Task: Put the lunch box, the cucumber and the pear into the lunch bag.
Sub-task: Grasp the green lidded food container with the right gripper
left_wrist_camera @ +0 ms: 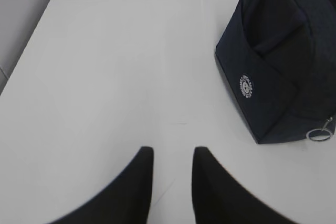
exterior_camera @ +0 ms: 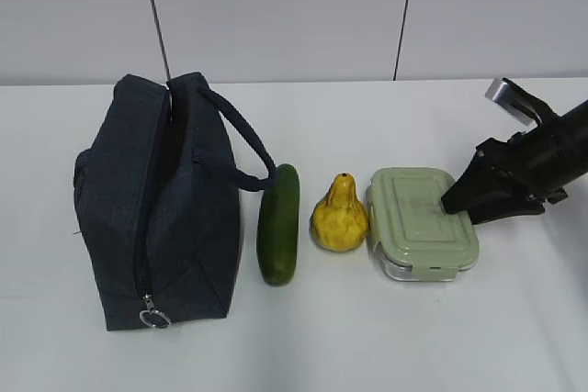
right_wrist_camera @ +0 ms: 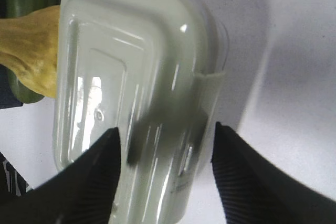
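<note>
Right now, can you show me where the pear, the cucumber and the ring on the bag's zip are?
pear (exterior_camera: 339, 224), exterior view, on its round yellow belly.
cucumber (exterior_camera: 278, 224), exterior view, on the middle of its green length.
zip ring (exterior_camera: 154, 319), exterior view, on the metal loop.

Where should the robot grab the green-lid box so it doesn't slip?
Probably across the lunch box's short width near the right end, coming down from above. The lid is flat, the side walls straight, and that end is free; the pear crowds the left. The right hand, open, hangs above it there.

Bright, even light over my white table (exterior_camera: 386, 337), glare streaking the blurred lunch box (right_wrist_camera: 136, 77) lid up close.
</note>
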Robot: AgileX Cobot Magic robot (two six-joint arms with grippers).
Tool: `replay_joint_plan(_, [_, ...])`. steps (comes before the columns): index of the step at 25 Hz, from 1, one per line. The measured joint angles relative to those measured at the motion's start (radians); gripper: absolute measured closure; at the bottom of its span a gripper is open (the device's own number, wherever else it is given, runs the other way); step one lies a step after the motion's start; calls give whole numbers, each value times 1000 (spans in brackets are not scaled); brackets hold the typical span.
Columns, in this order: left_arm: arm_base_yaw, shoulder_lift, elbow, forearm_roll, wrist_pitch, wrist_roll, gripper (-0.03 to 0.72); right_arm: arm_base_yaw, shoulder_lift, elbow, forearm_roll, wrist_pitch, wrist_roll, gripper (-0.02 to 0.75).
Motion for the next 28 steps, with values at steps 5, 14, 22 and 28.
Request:
replay_joint_plan(5, [0, 0, 0, 0, 0, 0, 538, 0, 0, 0, -6, 0, 5, 236])
replay_joint_plan(14, [0, 0, 0, 0, 0, 0, 538, 0, 0, 0, -6, 0, 6, 220])
replay_joint_plan(22, [0, 0, 0, 0, 0, 0, 538, 0, 12, -2, 14, 4, -1, 219])
replay_joint_plan(28, [0, 0, 0, 0, 0, 0, 538, 0, 50, -3, 55, 16, -15, 219])
